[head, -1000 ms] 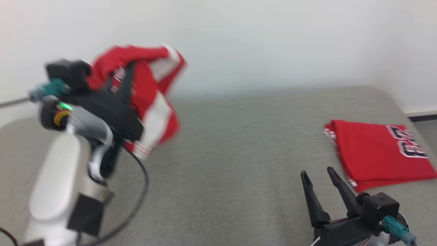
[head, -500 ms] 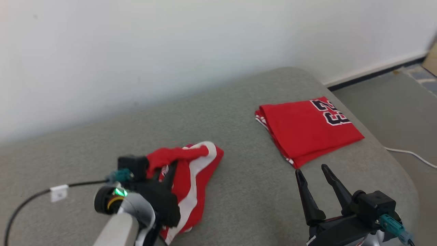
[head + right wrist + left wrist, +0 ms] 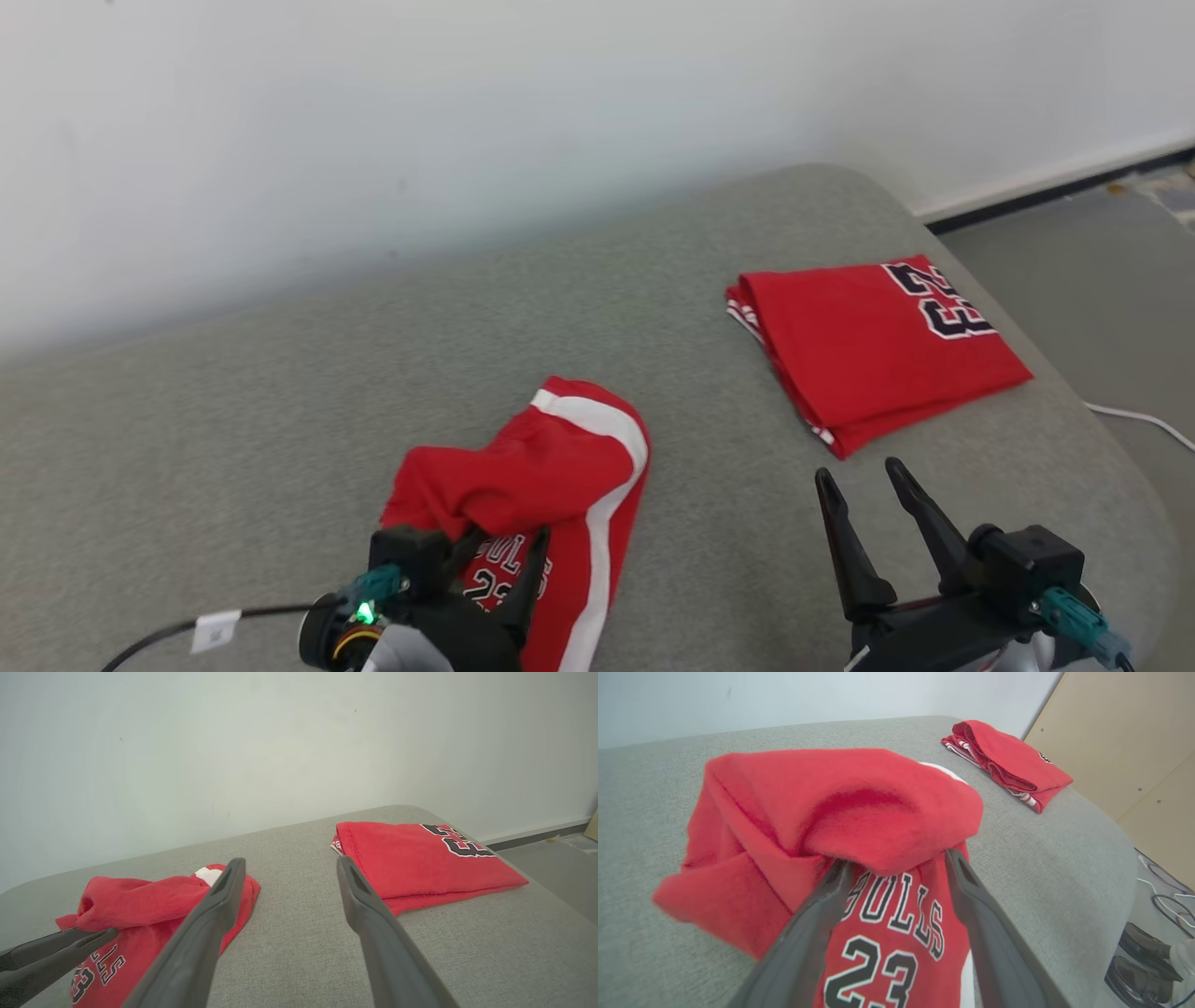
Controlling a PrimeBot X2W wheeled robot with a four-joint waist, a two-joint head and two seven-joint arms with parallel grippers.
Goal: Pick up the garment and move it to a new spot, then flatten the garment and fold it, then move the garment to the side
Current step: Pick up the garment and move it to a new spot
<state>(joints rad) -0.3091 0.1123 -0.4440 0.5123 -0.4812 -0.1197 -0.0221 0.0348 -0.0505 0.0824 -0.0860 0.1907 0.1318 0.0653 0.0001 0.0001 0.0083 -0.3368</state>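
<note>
Your left pincer (image 3: pixel 897 859) is opening wide now. Crumpled red-and-white jersey garment (image 3: pixel 551 467), carried aloft moments ago, is lying released on grey fabric surface (image 3: pixel 280 373), draping over fingertips (image 3: pixel 957 868) — right pincer (image 3: pixel 858 470) waiting wide. Move looking done; you're likely flattening next.

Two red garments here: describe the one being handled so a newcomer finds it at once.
On the grey cushioned surface below the white wall, look at the front middle, at the left gripper with its fingers open. The crumpled jersey there lies in a heap with a broad white stripe, unlike the folded jersey lying flat farther right.
</note>
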